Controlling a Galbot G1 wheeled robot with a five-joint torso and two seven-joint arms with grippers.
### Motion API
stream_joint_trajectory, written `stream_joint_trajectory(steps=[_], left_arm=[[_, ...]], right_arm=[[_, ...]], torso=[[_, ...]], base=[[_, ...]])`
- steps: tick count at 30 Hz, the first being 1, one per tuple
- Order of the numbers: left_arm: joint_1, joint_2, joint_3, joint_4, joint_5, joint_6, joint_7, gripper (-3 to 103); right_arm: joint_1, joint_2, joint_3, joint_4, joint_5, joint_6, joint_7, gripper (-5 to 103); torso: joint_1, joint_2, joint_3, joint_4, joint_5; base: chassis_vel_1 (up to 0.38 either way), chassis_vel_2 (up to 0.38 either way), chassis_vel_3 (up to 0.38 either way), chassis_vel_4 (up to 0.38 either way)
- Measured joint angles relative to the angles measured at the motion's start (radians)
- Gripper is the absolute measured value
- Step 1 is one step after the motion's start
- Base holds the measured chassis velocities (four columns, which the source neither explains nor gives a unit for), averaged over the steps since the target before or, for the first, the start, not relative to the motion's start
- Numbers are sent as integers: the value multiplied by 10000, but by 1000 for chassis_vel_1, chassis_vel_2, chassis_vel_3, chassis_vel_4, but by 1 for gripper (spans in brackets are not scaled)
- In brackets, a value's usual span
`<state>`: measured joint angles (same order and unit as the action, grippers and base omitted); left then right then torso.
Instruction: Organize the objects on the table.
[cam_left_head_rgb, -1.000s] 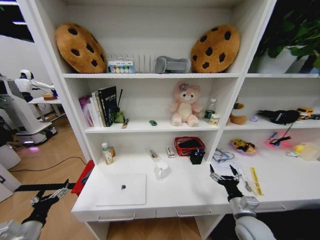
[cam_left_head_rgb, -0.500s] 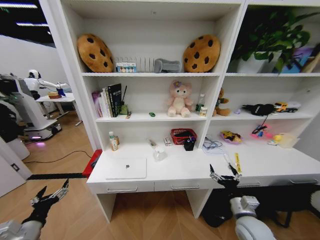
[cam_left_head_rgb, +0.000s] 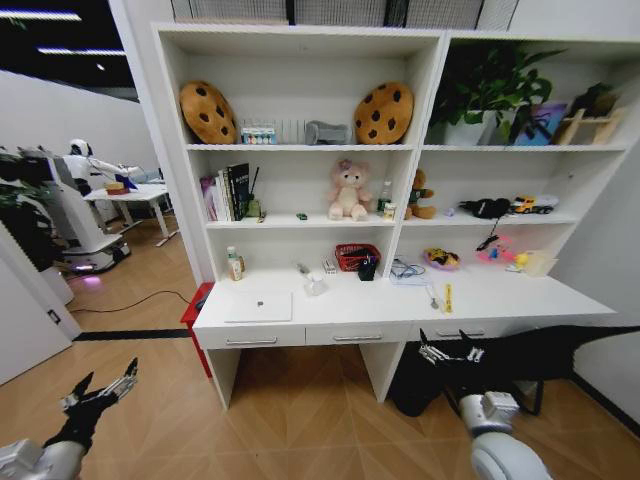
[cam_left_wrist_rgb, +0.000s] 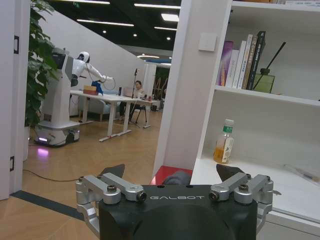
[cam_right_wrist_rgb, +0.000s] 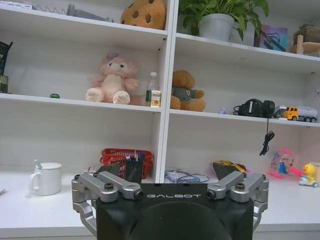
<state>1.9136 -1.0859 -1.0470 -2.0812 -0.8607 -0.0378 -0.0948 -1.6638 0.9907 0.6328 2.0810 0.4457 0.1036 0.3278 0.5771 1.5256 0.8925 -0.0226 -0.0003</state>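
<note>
The long white table (cam_left_head_rgb: 400, 309) stands some way ahead under a tall shelf unit. A shut silver laptop (cam_left_head_rgb: 259, 306) lies on its left part. A tiny green trinket (cam_left_head_rgb: 301, 216) sits on the shelf above, left of the pink plush toy; the right wrist view shows the trinket (cam_right_wrist_rgb: 55, 95) too. Thin pen-like items (cam_left_head_rgb: 433, 297) lie on the desk's right part, too small to tell apart. My left gripper (cam_left_head_rgb: 100, 389) hangs open low over the floor at the left. My right gripper (cam_left_head_rgb: 452, 352) is open and empty in front of the desk's right drawer.
A white mug (cam_left_head_rgb: 315, 286), a red basket (cam_left_head_rgb: 356, 257) and a bottle (cam_left_head_rgb: 235, 265) stand at the desk's back. A red box (cam_left_head_rgb: 197, 309) sits on the floor by the left leg, with dark bulk (cam_left_head_rgb: 520, 358) under the right end. Open wooden floor (cam_left_head_rgb: 290, 420) lies ahead.
The whole picture has shifted: the camera has drawn back from the desk, so desk and shelves look smaller and farther. Both grippers stay open and empty.
</note>
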Motion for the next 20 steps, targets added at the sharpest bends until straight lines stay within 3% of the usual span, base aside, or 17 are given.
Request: stream_joint_trajectory(steps=[9,20], left_arm=[[2,0,-1,0,0,0,0,100],[-2,0,0,0,0,0,0,100]], right_arm=[[-1,0,0,0,0,0,0,100],[2,0,0,0,0,0,0,100]], torso=[[-10,6,-4,0,3],[5,-3,2,1,2]], base=[[153,-158,-161,168],[-29,26,40,-12]])
